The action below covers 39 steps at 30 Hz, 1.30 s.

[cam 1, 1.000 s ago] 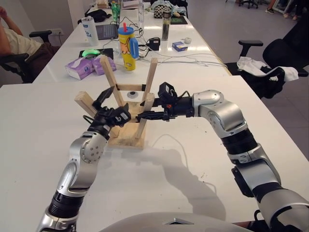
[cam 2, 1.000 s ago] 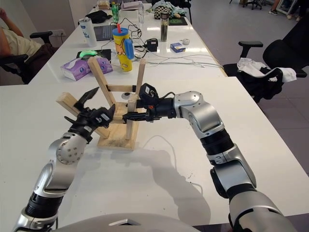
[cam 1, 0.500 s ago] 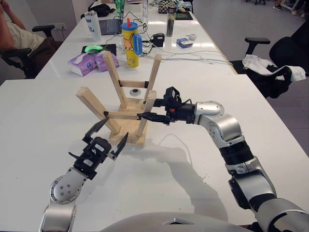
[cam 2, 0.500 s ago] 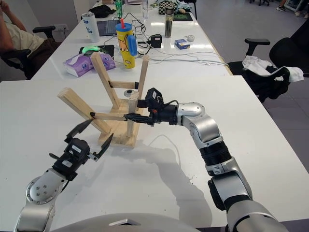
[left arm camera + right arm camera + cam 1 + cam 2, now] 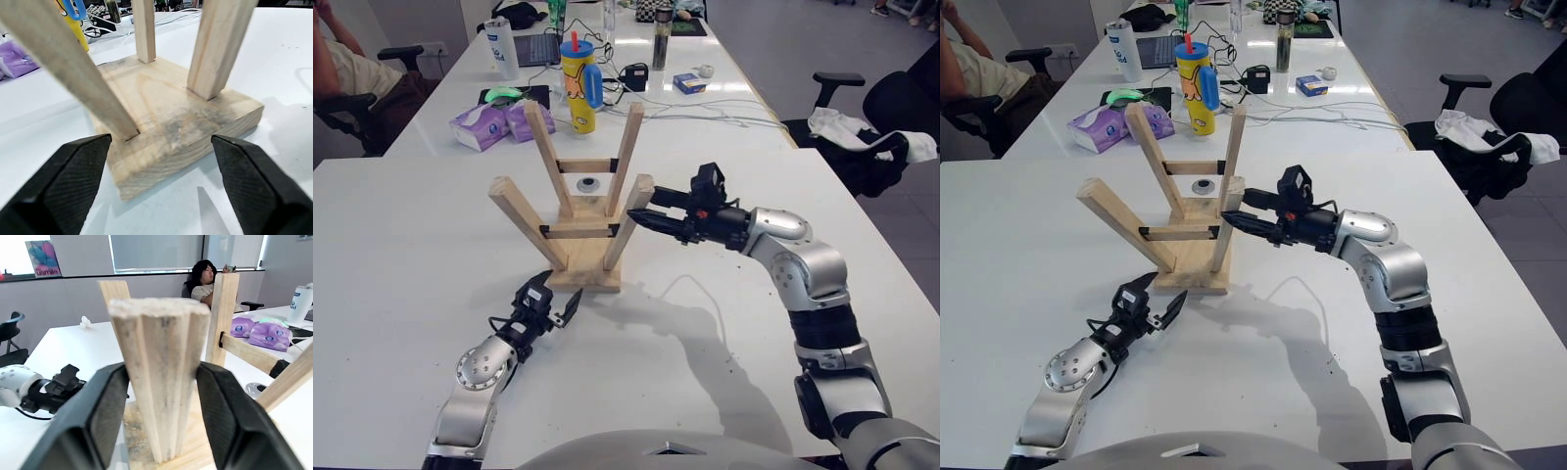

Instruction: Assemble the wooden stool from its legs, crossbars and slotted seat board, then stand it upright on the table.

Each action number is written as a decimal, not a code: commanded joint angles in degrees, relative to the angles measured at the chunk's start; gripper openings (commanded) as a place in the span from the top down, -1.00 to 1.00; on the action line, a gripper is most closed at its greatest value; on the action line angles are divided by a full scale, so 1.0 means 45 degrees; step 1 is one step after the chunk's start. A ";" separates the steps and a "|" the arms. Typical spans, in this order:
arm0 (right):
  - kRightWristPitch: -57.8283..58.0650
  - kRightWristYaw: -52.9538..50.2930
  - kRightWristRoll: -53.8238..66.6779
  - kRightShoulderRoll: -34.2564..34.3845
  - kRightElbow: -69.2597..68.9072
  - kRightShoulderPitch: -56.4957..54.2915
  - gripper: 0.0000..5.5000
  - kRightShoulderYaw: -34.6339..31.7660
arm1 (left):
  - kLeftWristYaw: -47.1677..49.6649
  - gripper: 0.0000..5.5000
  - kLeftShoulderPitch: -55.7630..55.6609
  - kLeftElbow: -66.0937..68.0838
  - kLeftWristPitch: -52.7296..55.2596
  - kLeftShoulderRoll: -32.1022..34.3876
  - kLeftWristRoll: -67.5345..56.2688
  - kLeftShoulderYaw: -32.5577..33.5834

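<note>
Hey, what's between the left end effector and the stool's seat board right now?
Only bare table separates the left end effector from the seat board, clearest in the left wrist view.

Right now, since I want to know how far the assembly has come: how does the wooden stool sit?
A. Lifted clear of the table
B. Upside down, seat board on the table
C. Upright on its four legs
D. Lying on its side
B: the seat board lies flat on the table and the legs point up, while the right gripper clasps one leg near its free end.
</note>
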 commanded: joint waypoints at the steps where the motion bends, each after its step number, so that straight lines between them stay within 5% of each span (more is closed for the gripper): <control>1: 0.1060 -0.0675 0.1208 -0.0120 -0.0492 -0.0171 0.22 -0.1174 | 0.0108 -0.15 -0.0155 0.0519 0.0653 -0.0202 -0.0111 -0.0283; 7: 0.2197 -0.0844 0.2254 -0.0275 -0.0680 -0.0913 0.22 -0.1621 | 0.0388 -0.15 -0.0345 0.0604 0.0920 -0.0462 -0.0359 -0.0210; 18: 0.0211 -0.0037 -0.0314 -0.0917 -0.0974 0.0680 0.22 0.1181 | 0.0454 -0.15 0.0180 0.0391 0.0896 -0.0146 -0.0120 -0.0388; 19: 0.0105 -0.0053 -0.0361 -0.0917 -0.0955 0.0750 0.09 0.1234 | 0.0470 -0.13 0.0266 0.0318 0.0910 -0.0119 -0.0119 -0.0377; 25: 0.0432 0.0006 0.0070 -0.1036 -0.0934 0.0901 -0.19 0.0946 | 0.0318 -0.13 0.0485 -0.0203 0.0911 -0.0102 -0.0526 -0.0344; 35: -0.0074 0.0297 -0.0727 -0.3190 -0.0334 0.2092 -0.19 -0.0283 | -0.1035 -0.13 0.2086 -0.1867 0.0132 0.0897 -0.1827 0.0451; 39: -0.0077 -0.0367 -0.0010 -0.2685 0.0200 0.1340 -0.12 -0.1554 | -0.1419 -0.13 0.1148 -0.2237 0.0287 0.0893 -0.2141 0.0031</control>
